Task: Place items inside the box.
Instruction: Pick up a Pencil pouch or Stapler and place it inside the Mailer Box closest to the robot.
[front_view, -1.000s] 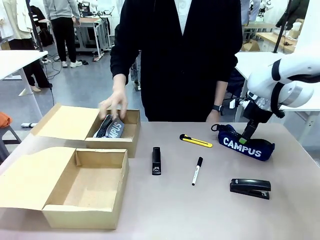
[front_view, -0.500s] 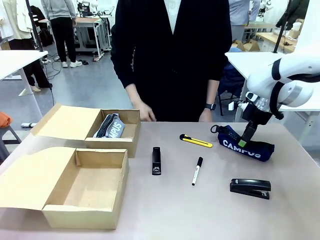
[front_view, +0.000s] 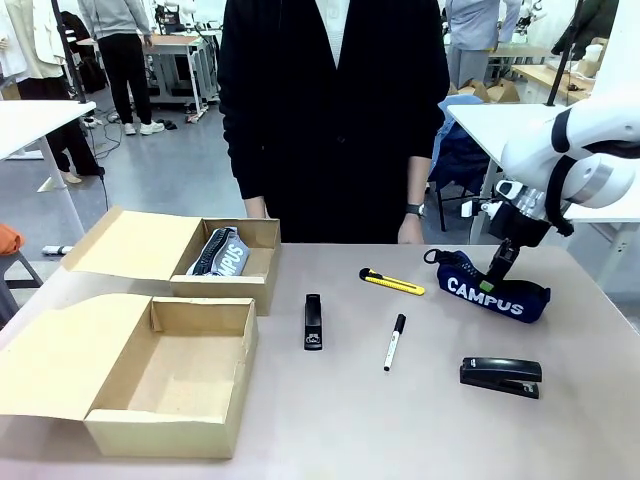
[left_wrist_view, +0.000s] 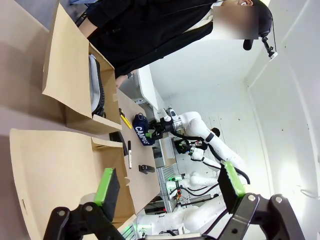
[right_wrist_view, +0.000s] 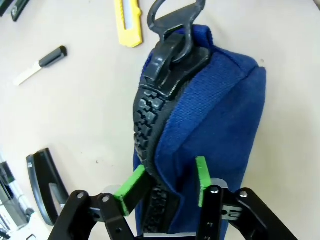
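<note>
The right gripper (front_view: 497, 266) stands over the navy fabric zip pouch (front_view: 491, 291), which lies on the grey table (front_view: 400, 420) at its right side, near the far edge. In the right wrist view, the right gripper (right_wrist_view: 165, 181) has its green pads pinched on the navy fabric zip pouch (right_wrist_view: 220, 120) along its black toothed zipper ridge, about midway along the pouch. The jaws are narrow and grip the fabric.

In the left wrist view the left gripper (left_wrist_view: 169, 182) is spread wide and holds nothing. It hangs off to the side of the near open cardboard box (front_view: 170, 432).

The far open cardboard box (front_view: 235, 288) contains a grey zip pouch (front_view: 225, 253). Between the boxes and the navy pouch lie a yellow utility knife (front_view: 392, 283), a white marker with black cap (front_view: 394, 342) and a small black stapler (front_view: 313, 321). A second black stapler (front_view: 500, 377) lies just nearer the robot than the navy pouch.
</note>
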